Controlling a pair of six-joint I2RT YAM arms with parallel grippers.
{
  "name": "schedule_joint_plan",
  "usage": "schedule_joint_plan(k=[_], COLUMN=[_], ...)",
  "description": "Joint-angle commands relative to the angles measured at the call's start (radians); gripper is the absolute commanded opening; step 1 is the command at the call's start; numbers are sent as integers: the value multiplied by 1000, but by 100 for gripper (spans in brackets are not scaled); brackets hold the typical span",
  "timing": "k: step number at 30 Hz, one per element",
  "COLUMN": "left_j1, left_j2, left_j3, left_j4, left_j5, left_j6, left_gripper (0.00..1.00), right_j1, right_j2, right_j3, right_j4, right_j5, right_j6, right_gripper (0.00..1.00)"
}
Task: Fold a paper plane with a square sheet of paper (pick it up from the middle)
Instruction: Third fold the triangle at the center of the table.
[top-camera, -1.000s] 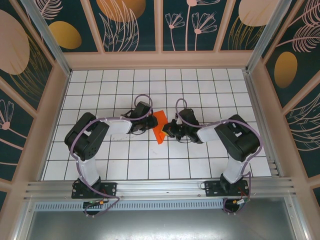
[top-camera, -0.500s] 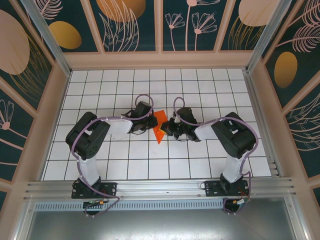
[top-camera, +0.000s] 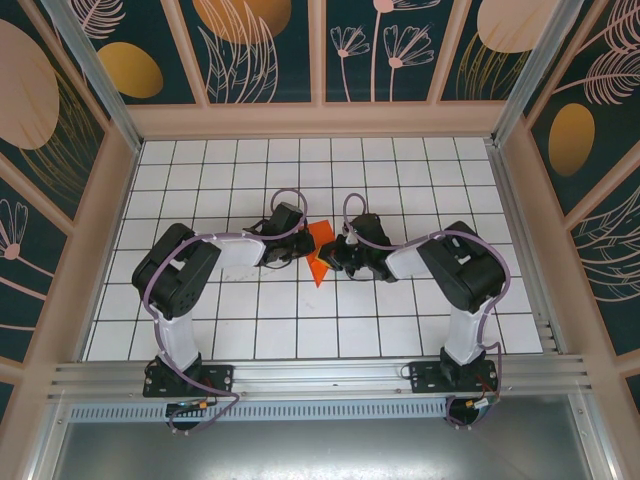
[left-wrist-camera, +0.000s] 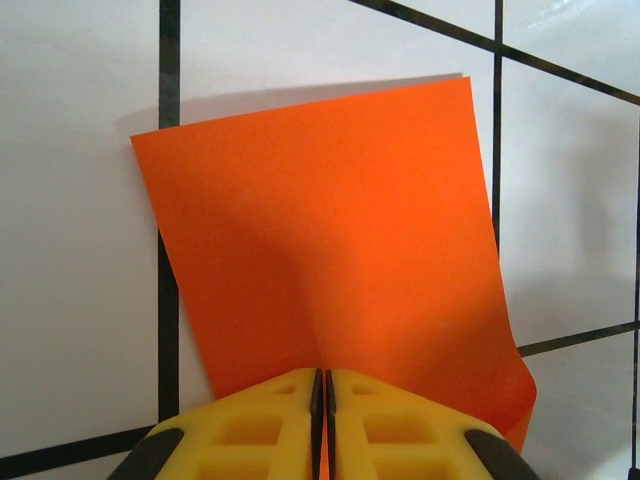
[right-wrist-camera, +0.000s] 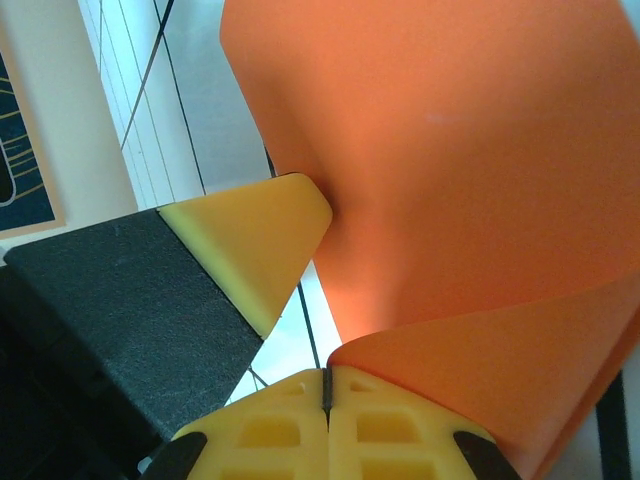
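The left claw (left-wrist-camera: 323, 392), its blocky matte-yellow fingers pressed together, presses down on the paper (left-wrist-camera: 330, 230). The right claw (right-wrist-camera: 327, 388), equally tight, nips a curled edge. Between the two arms the thin, smooth orange sheet bows over the glossy white counter (left-wrist-camera: 80, 300), gridded with black lines.

A white tabletop (top-camera: 200, 190) is ruled into square tiles by dark grid lines. Near its middle, a bright orange-red square sheet of paper (top-camera: 318, 245) curls up off the tiles, casting a shadow.
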Motion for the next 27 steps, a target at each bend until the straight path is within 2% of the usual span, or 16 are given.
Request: schedule_joint_plan(k=[1,27], left_j1=[-5,-5], left_j2=[28,23], left_j3=[7,7], left_j4=[-36,-42], left_j5=[11,2], left_j6=[16,19], left_gripper=[14,11], right_j1=[8,7], right_j2=[27,79], right_j3=[25,41], right_j4=[19,70], right_j5=[-12,-26], right_j6=[-30,-34], right_gripper=[3,3])
